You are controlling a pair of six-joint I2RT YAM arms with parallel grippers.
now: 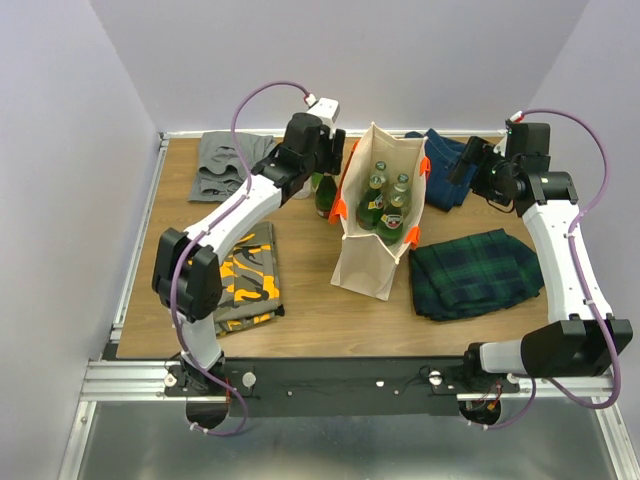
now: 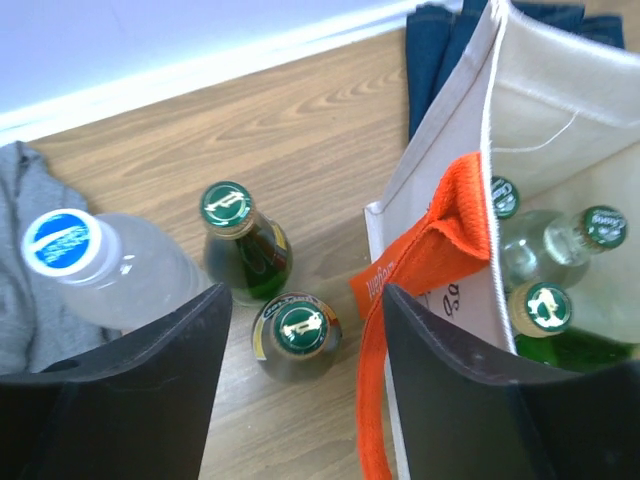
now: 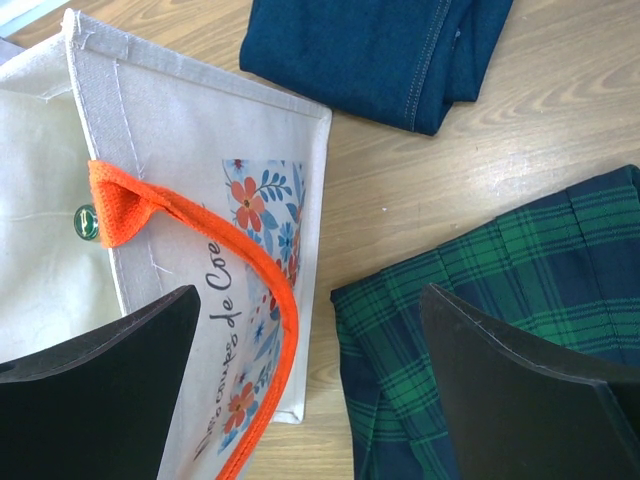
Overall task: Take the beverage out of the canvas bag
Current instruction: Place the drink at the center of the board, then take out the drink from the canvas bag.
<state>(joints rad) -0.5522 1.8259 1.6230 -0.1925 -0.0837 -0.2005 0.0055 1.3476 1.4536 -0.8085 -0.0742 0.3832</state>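
The cream canvas bag (image 1: pixel 372 240) with orange handles (image 2: pixel 455 225) stands mid-table, open at the top. Several green-capped glass bottles (image 1: pixel 386 197) stand inside it, and they also show in the left wrist view (image 2: pixel 545 305). My left gripper (image 2: pixel 305 300) is open, just left of the bag. A green-capped bottle (image 2: pixel 297 330) stands on the table between its jaws, untouched. A second green bottle (image 2: pixel 240 235) and a clear blue-capped plastic bottle (image 2: pixel 75 245) stand beside it. My right gripper (image 3: pixel 308 300) is open and empty, above the bag's right side (image 3: pixel 200 130) and a plaid cloth (image 3: pixel 500 290).
Folded clothes lie around the bag: grey cloth (image 1: pixel 225 165) at back left, camouflage cloth (image 1: pixel 250 275) at front left, blue jeans (image 1: pixel 445 165) at back right, green plaid cloth (image 1: pixel 475 272) at right. The wall runs along the table's back edge.
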